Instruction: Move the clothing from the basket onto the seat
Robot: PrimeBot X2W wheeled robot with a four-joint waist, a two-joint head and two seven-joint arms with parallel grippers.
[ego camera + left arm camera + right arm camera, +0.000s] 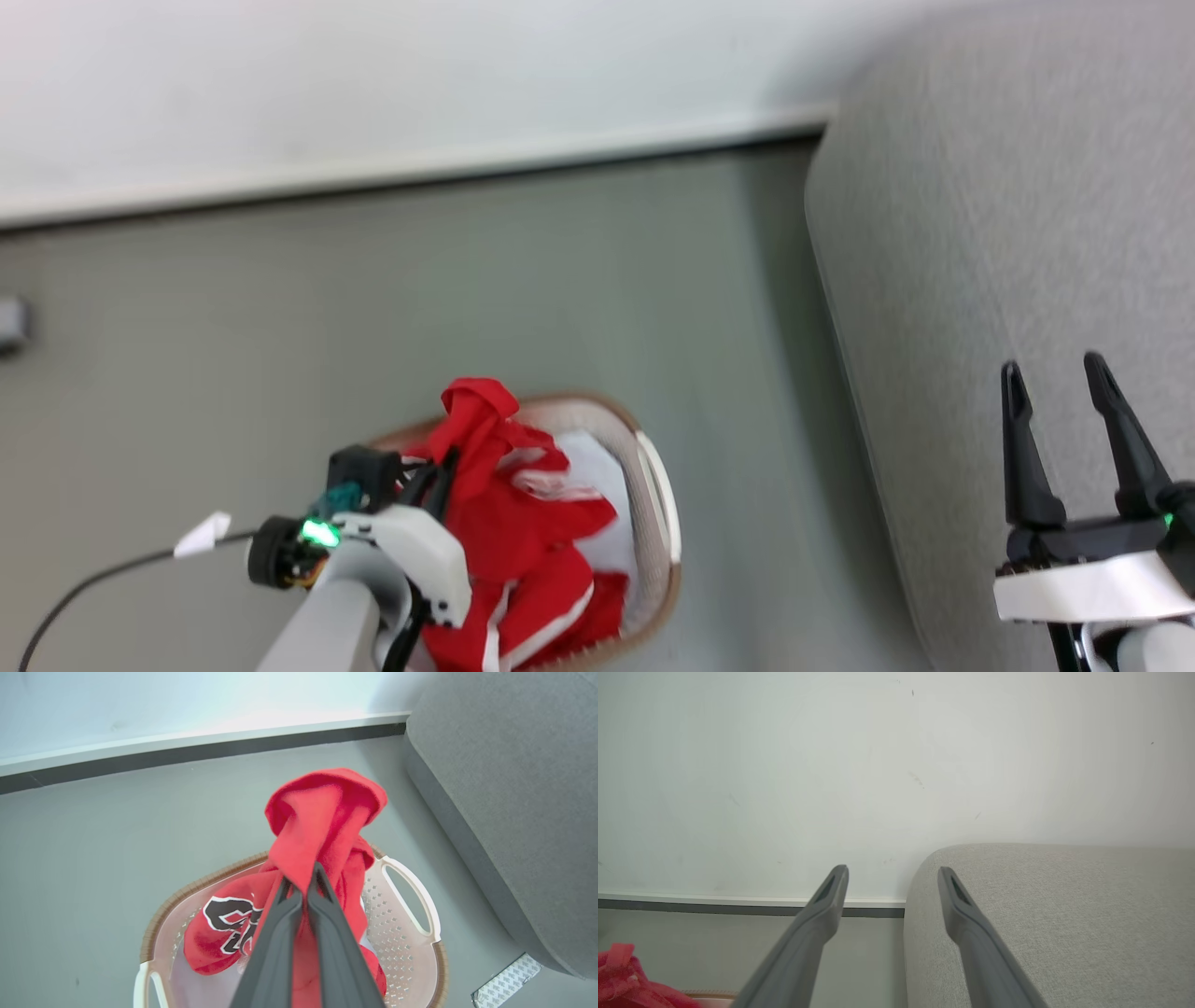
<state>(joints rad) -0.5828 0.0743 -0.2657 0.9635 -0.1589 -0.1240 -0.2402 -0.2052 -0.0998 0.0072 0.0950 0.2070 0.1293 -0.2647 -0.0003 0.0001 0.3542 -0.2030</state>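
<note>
At the left, the left gripper (301,877) has its two dark fingers pressed together on a fold of the clothing (322,812). A bunched peak of bright red fabric stands up above the fingertips, and the rest trails down into the basket (411,933). The cloth is soft and rumpled. One hanging piece carries a black marking outlined in white, and in the head view broad white stripes run along the red folds lower in the heap.

The basket is cream-white plastic pierced with rows of small holes, with a brown band round its rim and a cut-out handle on its right side. It sits on the grey floor (280,327), near the robot and well short of the pale skirting board (420,168) along the far wall.

A strip of bare floor separates the basket from the seat (1008,233) at the right. The seat is covered in light grey woven upholstery and has a rounded edge. At its left edge the right gripper (1050,369) is held with its fingers spread wide, gripping nothing.
</note>
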